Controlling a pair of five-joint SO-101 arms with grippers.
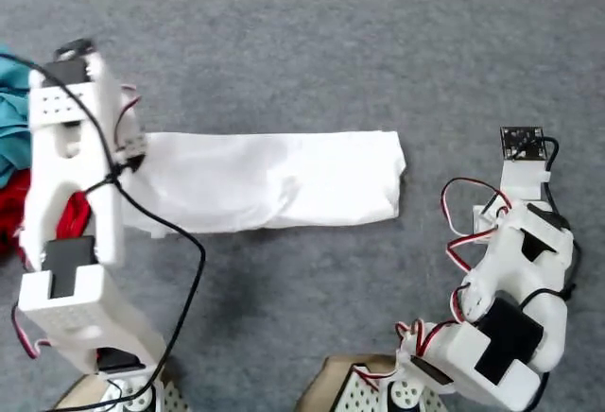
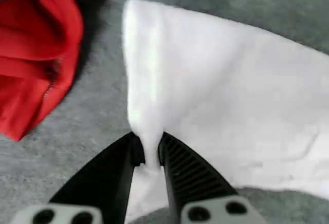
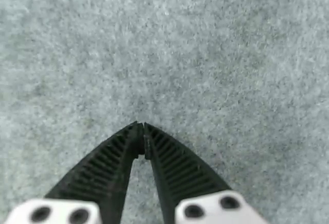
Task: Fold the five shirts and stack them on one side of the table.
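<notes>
The left end effector (image 2: 150,154) is clamped on a pinched-up ridge at one end of the single white shirt (image 2: 231,90). Its two black fingers (image 2: 110,178) press the cloth from either side. From that grip the white shirt runs away as one long, folded band across the grey table (image 1: 312,53) toward the other arm, and its far end lies well apart from the right end effector (image 3: 142,136). The right end effector is closed, its two ribbed fingertips meeting with nothing between them, over bare table

Three shirts can be counted, one of each colour. The white one is in the left end effector's grip. One red shirt (image 2: 36,54) lies bunched just beside that end effector, on the side away from the white band and apart from the white cloth. One teal shirt (image 1: 14,110) lies crumpled past the red one at the table's edge, partly hidden by the left arm
</notes>
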